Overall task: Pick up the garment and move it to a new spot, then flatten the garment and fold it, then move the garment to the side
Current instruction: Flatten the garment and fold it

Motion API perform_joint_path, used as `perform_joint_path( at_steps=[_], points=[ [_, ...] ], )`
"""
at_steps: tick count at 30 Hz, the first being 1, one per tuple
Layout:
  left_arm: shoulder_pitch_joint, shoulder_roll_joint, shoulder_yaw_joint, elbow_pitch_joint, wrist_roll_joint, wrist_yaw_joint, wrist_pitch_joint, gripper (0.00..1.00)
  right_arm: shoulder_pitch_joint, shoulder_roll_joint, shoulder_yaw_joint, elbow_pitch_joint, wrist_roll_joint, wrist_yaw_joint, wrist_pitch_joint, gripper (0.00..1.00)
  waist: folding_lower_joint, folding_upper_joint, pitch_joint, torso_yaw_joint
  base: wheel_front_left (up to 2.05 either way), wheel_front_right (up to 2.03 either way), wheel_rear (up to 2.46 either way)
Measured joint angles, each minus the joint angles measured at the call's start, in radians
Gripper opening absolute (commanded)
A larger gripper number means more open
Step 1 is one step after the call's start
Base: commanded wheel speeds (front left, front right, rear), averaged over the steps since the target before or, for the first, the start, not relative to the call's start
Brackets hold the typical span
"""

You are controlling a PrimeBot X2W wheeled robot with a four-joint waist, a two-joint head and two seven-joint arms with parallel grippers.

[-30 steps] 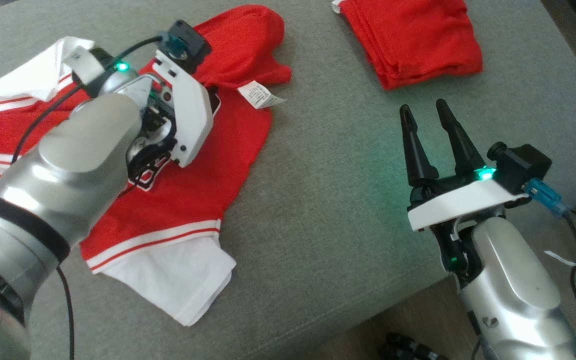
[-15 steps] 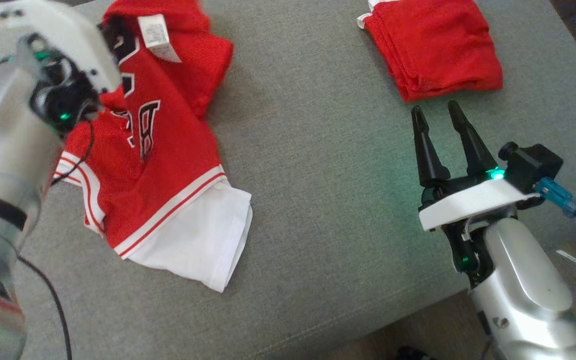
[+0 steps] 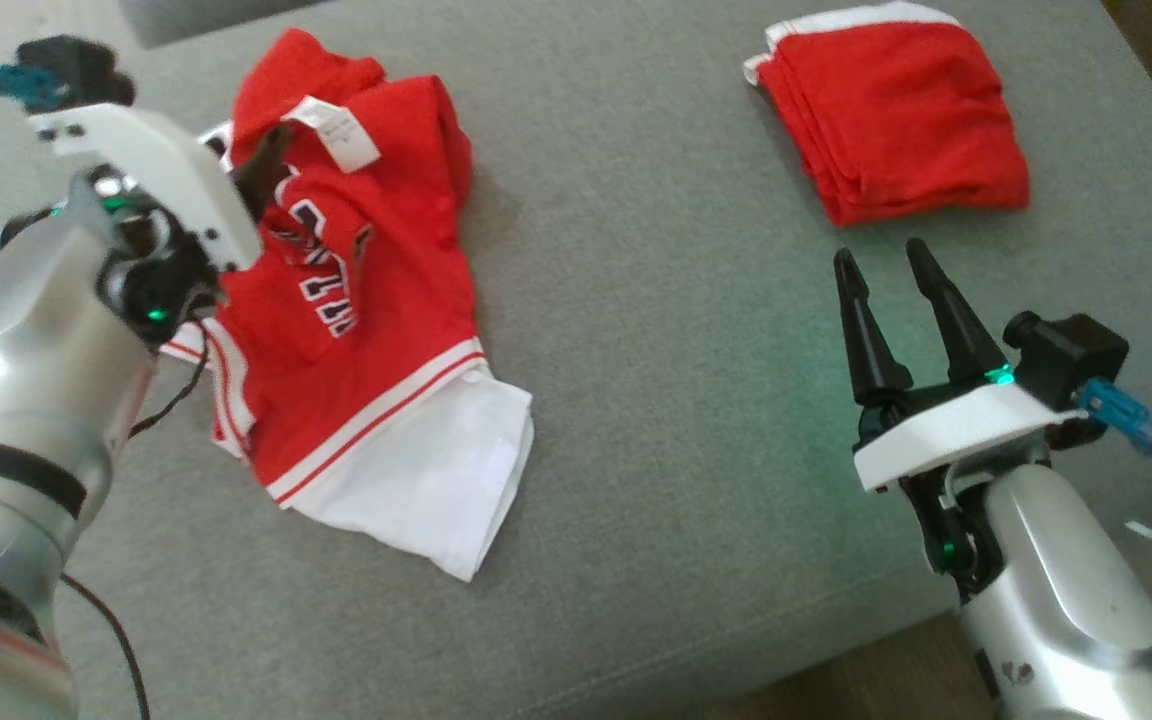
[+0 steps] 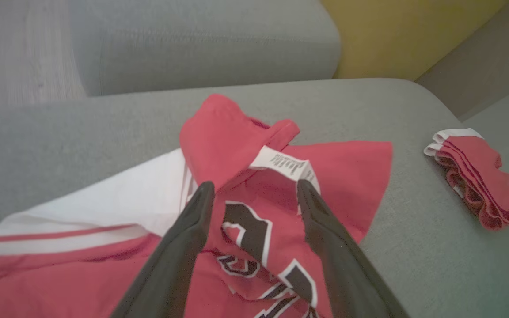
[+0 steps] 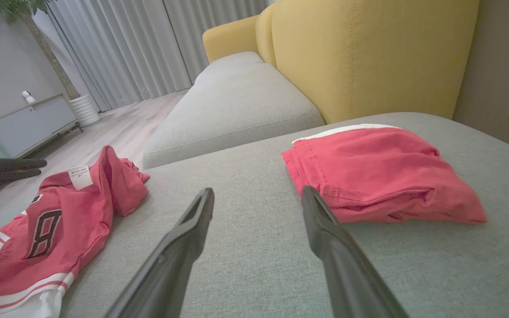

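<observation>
Nearest, at lower right: right claw (image 3: 880, 252), 2 fingers apart, empty, over bare grey sofa cushion (image 3: 656, 400). At left: left claw (image 4: 254, 185), fingers spread wide, just above crumpled red jersey (image 3: 376, 330) lying on cushion, white label (image 3: 336, 135) between tips. Farther right: folded red garment (image 3: 896, 120) on same cushion, well apart from jersey.

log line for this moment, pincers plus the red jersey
left pincer: open above jersey, nothing held | right pincer: open, empty | jersey: crumpled on cushion, not folded | red pile: folded
</observation>
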Motion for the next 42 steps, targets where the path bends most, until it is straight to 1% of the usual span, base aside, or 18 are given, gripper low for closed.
perform_joint_path(
  at_steps=[7,8,9,10,12,15,16,18,21,24,28,30,32,36,40,42],
  points=[
    [-0.003,0.018,-0.072,-0.166,0.121,-0.001,-0.207,1.0,0.049,-0.006,-0.031,-0.012,-0.01,0.0,0.019,1.0,0.0,0.0,-0.066,0.064,0.0,0.0,0.0],
    [0.003,0.025,-0.077,-0.19,0.133,0.003,-0.239,1.0,0.058,-0.008,-0.038,-0.016,-0.016,0.0,0.019,1.0,0.0,0.0,-0.074,0.075,0.0,0.0,0.0],
    [0.012,0.034,-0.084,-0.216,0.147,0.018,-0.275,1.0,0.066,-0.009,-0.043,-0.018,-0.02,0.0,0.024,1.0,0.0,0.0,-0.082,0.085,0.0,0.0,0.0],
    [0.024,0.043,-0.087,-0.244,0.168,0.039,-0.312,1.0,0.075,-0.01,-0.049,-0.021,-0.024,0.0,0.029,1.0,0.0,0.0,-0.09,0.096,0.0,0.0,0.0],
    [0.058,0.062,-0.088,-0.308,0.203,0.091,-0.352,1.0,0.088,-0.01,-0.059,-0.03,-0.025,0.0,0.031,1.0,0.0,0.0,-0.104,0.117,0.0,0.0,0.0],
    [0.143,0.096,-0.07,-0.429,0.246,0.193,-0.375,1.0,0.104,-0.011,-0.072,-0.05,-0.035,0.0,0.031,1.0,0.0,0.0,-0.122,0.146,0.0,0.0,0.0],
    [0.181,0.108,-0.048,-0.477,0.257,0.226,-0.376,1.0,0.108,-0.011,-0.076,-0.058,-0.035,0.0,0.031,1.0,0.0,0.0,-0.126,0.155,0.0,0.0,0.0],
    [0.269,0.128,0.028,-0.592,0.28,0.288,-0.376,1.0,0.118,-0.011,-0.085,-0.07,-0.041,0.0,0.031,1.0,0.0,0.0,-0.13,0.171,0.0,0.0,0.0],
    [0.414,0.143,0.144,-0.753,0.344,0.367,-0.376,1.0,0.128,-0.01,-0.088,-0.078,-0.042,0.0,0.031,1.0,0.0,0.0,-0.128,0.186,0.0,0.0,0.0],
    [0.557,0.137,0.229,-0.87,0.43,0.421,-0.376,1.0,0.139,-0.01,-0.091,-0.082,-0.042,0.0,0.032,1.0,0.0,0.0,-0.117,0.197,0.0,0.0,0.0],
    [0.684,0.105,0.324,-0.976,0.57,0.464,-0.376,1.0,0.139,-0.012,-0.097,-0.084,-0.042,0.0,0.04,1.0,0.0,0.0,-0.105,0.215,0.0,0.0,0.0],
    [0.718,0.079,0.358,-1.01,0.631,0.467,-0.376,1.0,0.138,-0.013,-0.097,-0.084,-0.042,0.0,0.04,1.0,0.0,0.0,-0.101,0.227,0.0,0.0,0.0],
    [0.75,0.044,0.389,-1.024,0.66,0.46,-0.376,1.0,0.137,-0.021,-0.097,-0.084,-0.042,0.0,0.041,1.0,0.0,0.0,-0.098,0.242,0.0,0.0,0.0],
    [0.814,-0.004,0.437,-1.017,0.704,0.418,-0.376,1.0,0.135,-0.038,-0.101,-0.084,-0.042,0.0,0.049,1.0,0.0,0.0,-0.095,0.277,0.0,0.0,0.0],
    [0.838,-0.048,0.48,-1.007,0.745,0.376,-0.376,1.0,0.128,-0.045,-0.099,-0.081,-0.042,0.0,0.05,1.0,0.0,0.0,-0.096,0.311,0.0,0.0,0.0],
    [0.844,-0.068,0.499,-1.005,0.767,0.354,-0.376,1.0,0.099,-0.069,-0.086,-0.066,-0.044,0.0,0.068,1.0,0.0,0.0,-0.094,0.327,0.0,0.0,0.0]
  ],
)
